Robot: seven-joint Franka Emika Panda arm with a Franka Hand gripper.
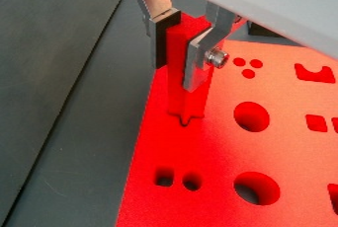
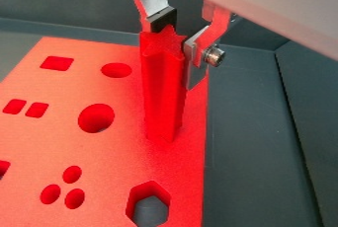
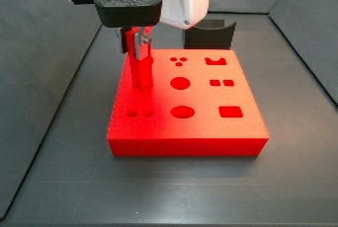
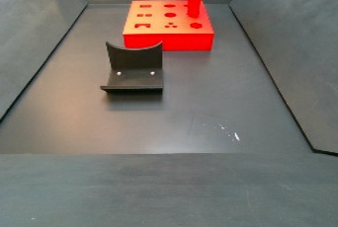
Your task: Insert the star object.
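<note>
— Red peg, the star object [image 2: 161,83], is filling the middle of a wrist view. Who is holding it?

— The gripper [image 2: 175,26]; its jaws are clenching its top. Its tip is touching the red block [image 3: 185,122] near the left edge. It should be going straight down, slowly, staying upright over the star hole.

Robot test cell, dark walled floor [image 4: 172,122], red block [image 3: 199,122] with shaped holes, end effector [image 3: 138,41] overhead

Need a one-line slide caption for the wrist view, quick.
Gripper shut on the star object, held upright with its lower end at the red block near one edge.
</note>
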